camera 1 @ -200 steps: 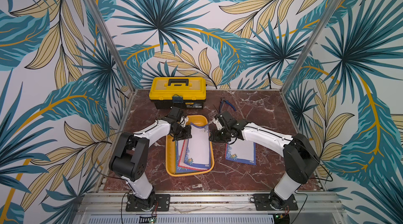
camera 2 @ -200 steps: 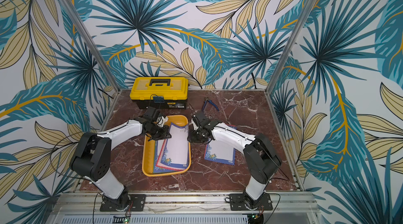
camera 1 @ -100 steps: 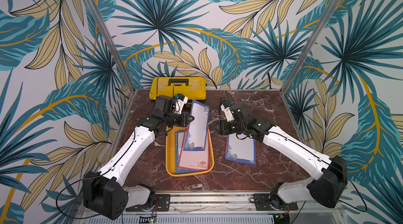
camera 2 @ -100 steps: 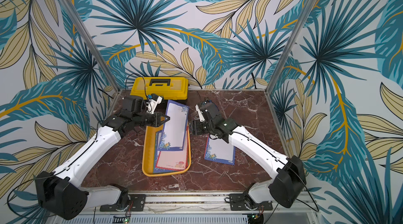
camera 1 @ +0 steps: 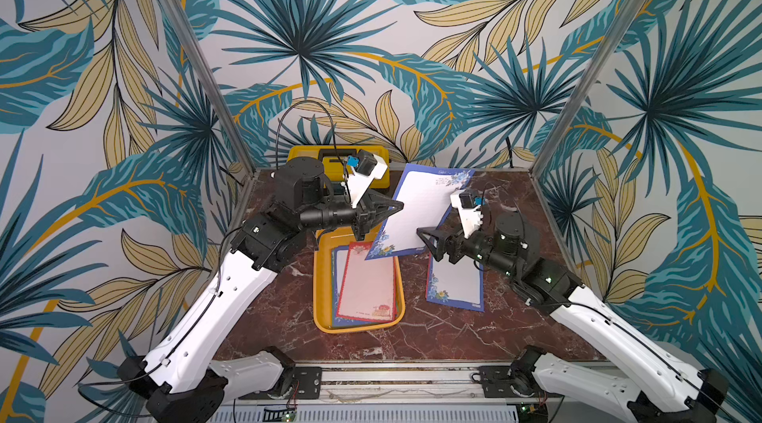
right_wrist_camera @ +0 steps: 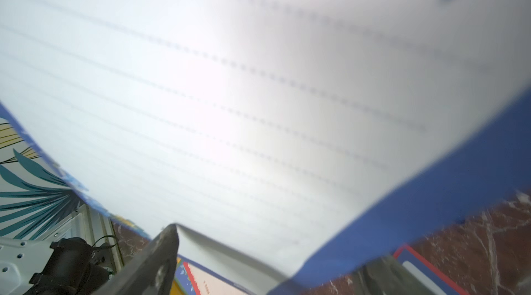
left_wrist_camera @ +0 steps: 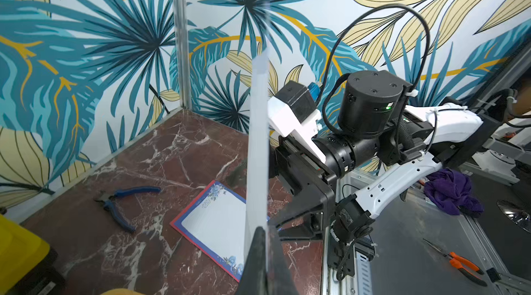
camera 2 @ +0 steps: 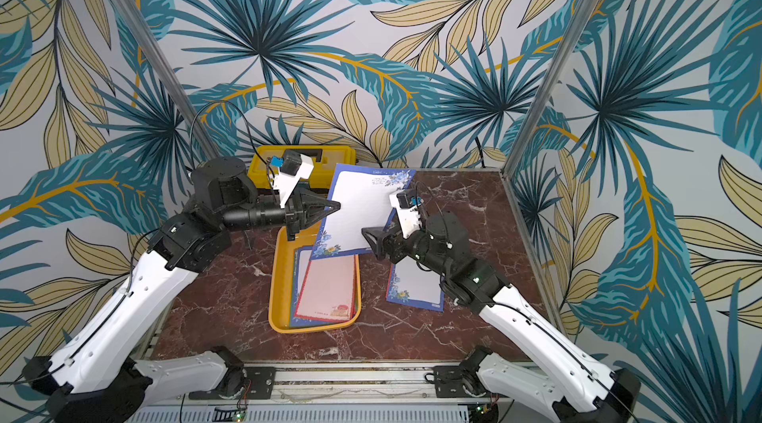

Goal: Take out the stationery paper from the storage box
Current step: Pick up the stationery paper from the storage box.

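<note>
Blue-bordered sheet [camera 1: 416,210] pinched in left jaws; second sheet [camera 1: 455,285] on table [camera 1: 453,334]; right jaws spread.

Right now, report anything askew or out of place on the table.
The blue-bordered sheet hangs tilted in mid-air, pinched at one edge by the left gripper. In the storage box, the red-bordered sheet lies skewed over the sheets beneath. Blue-handled pliers lie loose on the table.

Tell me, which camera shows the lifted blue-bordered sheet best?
A top view: the whole lifted sheet shows, pinched by the left hand. The left wrist view catches it only edge-on; the right wrist view gives a blurred close-up.
</note>
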`<state>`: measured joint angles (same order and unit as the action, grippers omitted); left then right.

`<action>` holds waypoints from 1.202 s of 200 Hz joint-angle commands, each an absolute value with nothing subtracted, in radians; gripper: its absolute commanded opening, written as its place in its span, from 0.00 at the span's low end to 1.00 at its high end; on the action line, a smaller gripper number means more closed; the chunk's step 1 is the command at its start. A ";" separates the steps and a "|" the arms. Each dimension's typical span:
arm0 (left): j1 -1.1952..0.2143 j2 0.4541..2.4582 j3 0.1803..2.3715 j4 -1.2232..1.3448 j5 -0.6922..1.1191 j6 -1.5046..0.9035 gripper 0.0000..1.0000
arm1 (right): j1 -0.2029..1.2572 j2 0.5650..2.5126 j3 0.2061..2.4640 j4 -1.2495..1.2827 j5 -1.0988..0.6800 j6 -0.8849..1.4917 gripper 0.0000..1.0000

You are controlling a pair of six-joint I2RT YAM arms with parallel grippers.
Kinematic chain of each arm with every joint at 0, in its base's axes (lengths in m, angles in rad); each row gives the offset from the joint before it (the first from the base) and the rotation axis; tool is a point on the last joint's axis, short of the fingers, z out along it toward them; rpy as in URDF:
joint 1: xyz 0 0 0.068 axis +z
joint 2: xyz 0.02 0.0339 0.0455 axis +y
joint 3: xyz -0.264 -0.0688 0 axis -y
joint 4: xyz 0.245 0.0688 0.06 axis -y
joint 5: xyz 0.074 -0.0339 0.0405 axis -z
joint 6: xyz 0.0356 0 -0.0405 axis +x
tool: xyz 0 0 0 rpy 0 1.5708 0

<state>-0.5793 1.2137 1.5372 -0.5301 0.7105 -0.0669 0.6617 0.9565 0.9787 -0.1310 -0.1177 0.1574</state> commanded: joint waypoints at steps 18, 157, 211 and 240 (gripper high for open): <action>-0.603 1.206 1.555 -0.416 0.777 -0.069 0.00 | 0.663 0.861 0.918 -0.008 -0.147 0.073 0.91; -0.608 1.182 1.538 -0.214 0.839 -0.151 0.00 | 0.654 0.809 0.997 -0.060 -0.323 0.037 0.93; -0.609 1.153 1.524 -0.203 0.858 -0.166 0.00 | 0.650 0.852 1.027 -0.046 -0.404 0.032 0.88; -0.609 1.136 1.508 -0.202 0.844 -0.161 0.00 | 0.649 0.837 1.032 -0.037 -0.429 0.019 0.78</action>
<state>-0.6037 1.1687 1.5246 -0.2287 0.8383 -0.1574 0.6540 0.8551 1.0058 -0.0544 -0.3805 0.0372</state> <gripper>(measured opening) 0.043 0.809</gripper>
